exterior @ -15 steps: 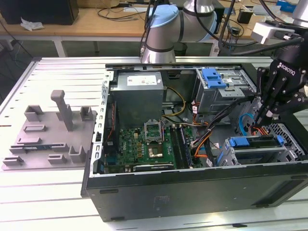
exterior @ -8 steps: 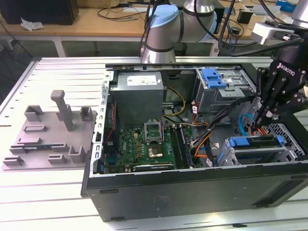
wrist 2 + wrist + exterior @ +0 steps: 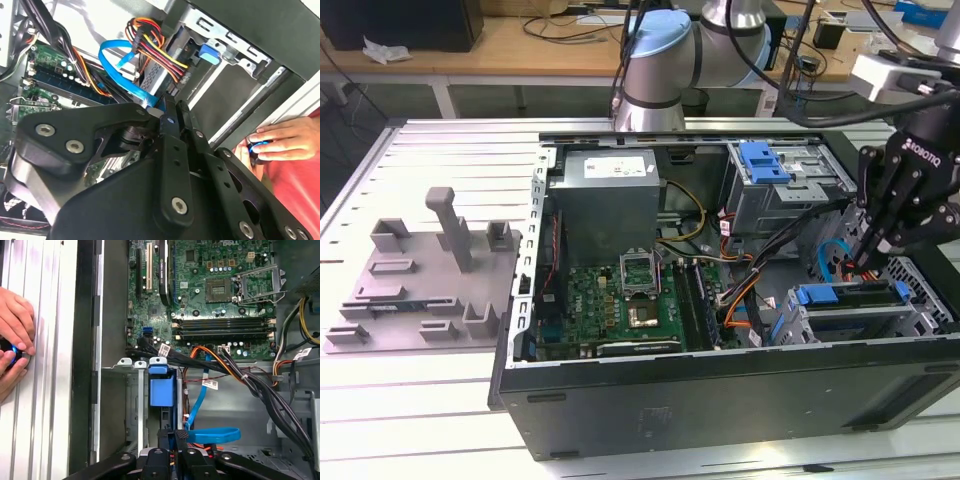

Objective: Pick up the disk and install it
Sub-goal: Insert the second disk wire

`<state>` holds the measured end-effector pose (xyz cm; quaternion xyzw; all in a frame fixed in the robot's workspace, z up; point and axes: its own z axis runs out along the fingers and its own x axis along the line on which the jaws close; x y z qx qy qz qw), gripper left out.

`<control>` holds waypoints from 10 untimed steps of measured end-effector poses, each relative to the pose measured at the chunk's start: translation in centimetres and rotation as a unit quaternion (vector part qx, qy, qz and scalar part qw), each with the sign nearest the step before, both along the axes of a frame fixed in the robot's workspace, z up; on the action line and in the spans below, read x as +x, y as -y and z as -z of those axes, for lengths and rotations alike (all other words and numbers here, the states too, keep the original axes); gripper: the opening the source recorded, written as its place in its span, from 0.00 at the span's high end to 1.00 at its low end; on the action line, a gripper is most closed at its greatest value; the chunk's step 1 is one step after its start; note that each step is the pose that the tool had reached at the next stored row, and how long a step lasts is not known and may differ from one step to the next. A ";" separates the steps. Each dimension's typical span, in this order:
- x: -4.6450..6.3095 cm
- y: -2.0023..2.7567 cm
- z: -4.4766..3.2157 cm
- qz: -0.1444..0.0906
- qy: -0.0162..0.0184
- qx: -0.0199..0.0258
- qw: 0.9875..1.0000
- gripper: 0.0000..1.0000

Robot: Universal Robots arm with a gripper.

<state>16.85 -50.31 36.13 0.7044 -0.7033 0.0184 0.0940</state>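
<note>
Down inside the open computer case [image 3: 720, 400], the gripper [image 3: 872, 262] hangs with fingers pressed together, holding nothing, just above the disk [image 3: 855, 297]. Already seated in its drive cage [image 3: 920, 322], the disk shows a blue carrier edge.

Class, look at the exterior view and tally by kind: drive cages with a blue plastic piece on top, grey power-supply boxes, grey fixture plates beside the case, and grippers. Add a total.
Drive cages with a blue piece on top: 2
Grey power-supply box: 1
Grey fixture plate: 1
Gripper: 1
Total: 5
</note>
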 end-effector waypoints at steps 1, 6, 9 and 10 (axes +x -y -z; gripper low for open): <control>0.0 0.22 0.00 0.000 0.000 0.004 1.000 0.84; -0.4 1.14 0.05 0.000 0.009 0.022 1.000 0.84; -0.8 1.25 0.09 -0.001 0.017 0.028 0.999 0.84; -0.9 1.30 0.10 -0.001 0.022 0.033 0.999 0.84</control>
